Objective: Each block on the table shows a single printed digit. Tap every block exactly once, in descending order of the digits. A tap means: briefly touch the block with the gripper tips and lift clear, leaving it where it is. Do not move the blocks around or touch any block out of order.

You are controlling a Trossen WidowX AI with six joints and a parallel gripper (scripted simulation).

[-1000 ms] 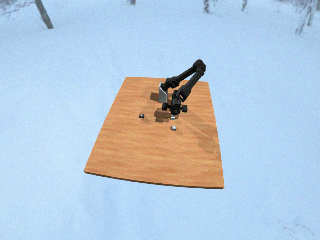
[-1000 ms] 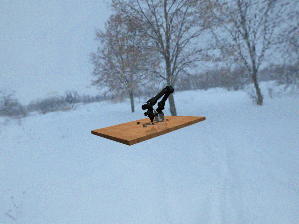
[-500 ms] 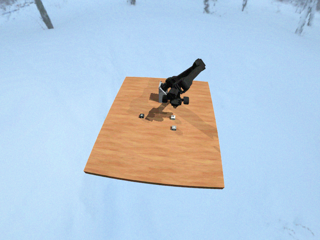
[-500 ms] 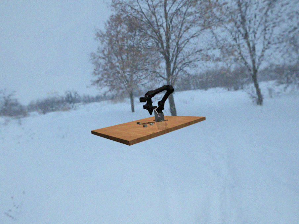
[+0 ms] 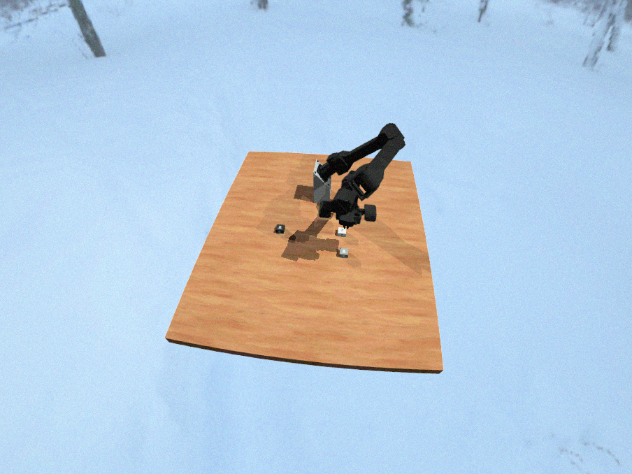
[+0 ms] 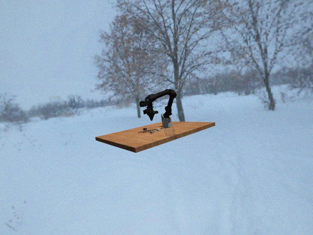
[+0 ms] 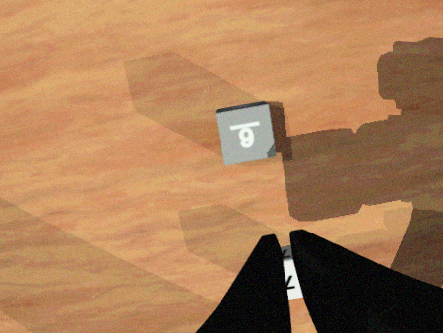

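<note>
Pincer: the pincer (image 7: 284, 242) hangs above the counter (image 5: 306, 316), tips pointing down, jaws drawn nearly together with only a thin slit between them and nothing gripped. In the exterior view the pincer (image 6: 151, 116) sits well clear of the wood, raised over the blocks.

Block 7: the white block (image 7: 291, 281) lies directly under the pincer tips, seen through the slit between the 2 black fingers; part of a printed 7 shows on its top face. From the top view this white block (image 5: 341, 231) rests on the counter just below the pincer (image 5: 346, 223), not touched by it.

Block 6 or 9: the grey block (image 7: 246, 134) lies ahead of the pincer tips, apart from them, flat on the wood. Its digit carries an underline and reads as 6 or 9; I cannot tell which. In the top view the grey block (image 5: 342, 252) sits just beyond the white one, further from the arm's base.

Dark block: the dark block (image 5: 279, 228) sits well off to one side of the pincer, apart from the other 2. Its digit is too small to read.

Arm: the black arm (image 5: 375, 163) bends up from a grey base (image 5: 321, 186) at the far part of the counter and folds down toward the blocks.

Shadows: the arm's shadow falls across the wood beside the grey block, touching the counter between the dark block and the other 2.
</note>
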